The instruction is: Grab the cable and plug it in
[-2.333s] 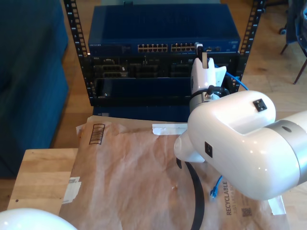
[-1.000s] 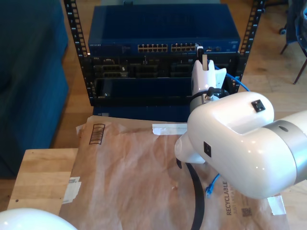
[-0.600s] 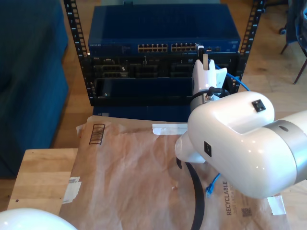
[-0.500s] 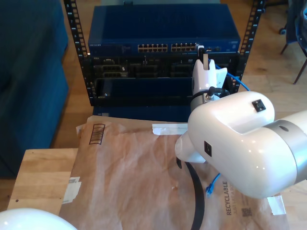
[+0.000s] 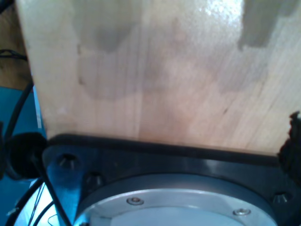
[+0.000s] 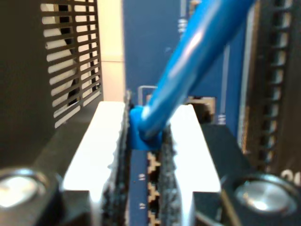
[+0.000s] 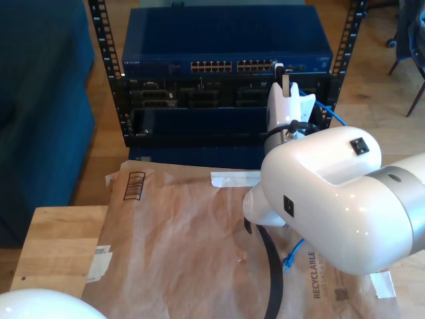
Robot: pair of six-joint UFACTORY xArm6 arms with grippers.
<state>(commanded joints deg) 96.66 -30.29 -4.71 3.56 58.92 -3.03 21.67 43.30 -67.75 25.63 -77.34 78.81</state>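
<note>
The bright-blue cable (image 6: 202,47) runs into my second gripper (image 6: 146,117), which is shut on the cable's blue end piece (image 6: 143,134) between its black pads (image 6: 121,155). Just beyond the fingertips lies a row of ports (image 6: 153,165) on the blue switch. In the exterior view my second gripper (image 7: 281,72) stands at the switch's port row (image 7: 252,66), toward that view's right. From there the cable (image 7: 330,109) loops around behind the arm. Its loose end (image 7: 289,259) lies on the brown paper. The first wrist view looks at bare wood (image 5: 164,70) above a black base plate (image 5: 155,155).
The blue switch (image 7: 226,40) sits on top of a black rack (image 7: 199,100) with perforated rails. Crumpled brown paper (image 7: 179,246) covers the wooden table (image 7: 56,246). A thick black stripe (image 7: 273,266) crosses the paper. Another arm's white dome (image 7: 40,306) shows at the exterior view's lower left.
The cable's loose end on the paper has slid slightly toward the exterior view's left. My second gripper has stayed at the port row, still shut on the cable.
</note>
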